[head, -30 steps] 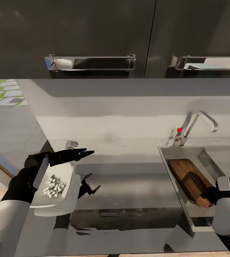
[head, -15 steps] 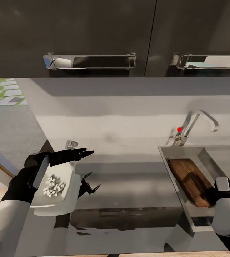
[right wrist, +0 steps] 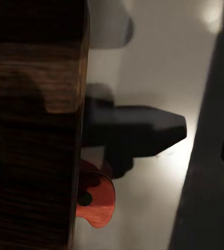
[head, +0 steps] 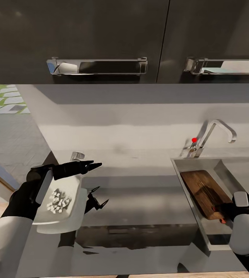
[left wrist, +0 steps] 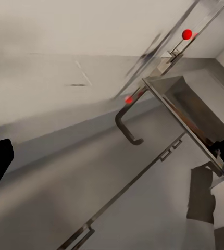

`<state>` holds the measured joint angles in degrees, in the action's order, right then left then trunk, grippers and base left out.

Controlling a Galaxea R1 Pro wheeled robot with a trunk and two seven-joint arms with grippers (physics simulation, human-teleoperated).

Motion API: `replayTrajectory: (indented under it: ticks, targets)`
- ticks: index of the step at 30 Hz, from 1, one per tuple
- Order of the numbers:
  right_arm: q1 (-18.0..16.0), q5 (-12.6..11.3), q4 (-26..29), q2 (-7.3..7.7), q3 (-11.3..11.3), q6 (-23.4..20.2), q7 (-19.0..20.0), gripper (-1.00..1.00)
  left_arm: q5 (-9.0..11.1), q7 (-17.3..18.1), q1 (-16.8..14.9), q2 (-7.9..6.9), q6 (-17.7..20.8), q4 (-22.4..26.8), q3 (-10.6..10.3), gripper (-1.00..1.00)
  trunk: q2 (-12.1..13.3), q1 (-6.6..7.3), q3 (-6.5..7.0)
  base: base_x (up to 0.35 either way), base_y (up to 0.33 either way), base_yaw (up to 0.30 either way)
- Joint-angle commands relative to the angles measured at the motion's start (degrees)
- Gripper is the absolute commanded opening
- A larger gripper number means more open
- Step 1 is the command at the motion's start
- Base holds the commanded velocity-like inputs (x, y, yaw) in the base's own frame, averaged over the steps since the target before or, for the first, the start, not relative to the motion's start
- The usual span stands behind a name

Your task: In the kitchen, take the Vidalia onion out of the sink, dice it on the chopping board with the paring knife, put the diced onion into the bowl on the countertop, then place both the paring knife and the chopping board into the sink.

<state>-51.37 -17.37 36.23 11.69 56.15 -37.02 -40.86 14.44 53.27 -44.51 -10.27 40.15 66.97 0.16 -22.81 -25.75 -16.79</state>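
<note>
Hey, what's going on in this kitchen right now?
A two-armed robot is finishing an onion job. The diced onion sits in the white bowl on the countertop, beside the left claw. The right claw is at the near end of the chopping board, which leans inside the sink.

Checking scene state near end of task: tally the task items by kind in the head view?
White squarish bowl holding diced onion cubes: 1
Dark brown wooden chopping board in the grey steel sink: 1
Chrome faucet with red-tipped lever: 1
Robot grippers, left and right: 2
Red-handled paring knife at the chopping board: 1
Total: 6, not counting the sink or the cubes.
</note>
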Motion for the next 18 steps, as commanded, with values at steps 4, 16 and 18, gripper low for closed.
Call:
replayTrajectory:
  ticks: [4,16,18]
  targets:
    - [-0.1,-0.6,0.1,0.0,0.0,-0.1,-0.4,1.0,0.2,0.1,0.0,-0.01,0.4,0.0,0.0,1.0,-0.1,-0.03,-0.07,0.0,0.0,0.0]
    - [-0.1,-0.6,0.1,0.0,0.0,-0.1,-0.4,1.0,0.2,0.1,0.0,-0.01,0.4,0.0,0.0,1.0,-0.1,-0.03,0.8,0.0,0.0,0.0]
    - [-0.1,-0.6,0.1,0.0,0.0,-0.1,-0.4,1.0,0.2,0.0,0.0,-0.01,0.4,0.0,0.0,1.0,-0.1,-0.03,0.97,0.0,0.0,0.0]
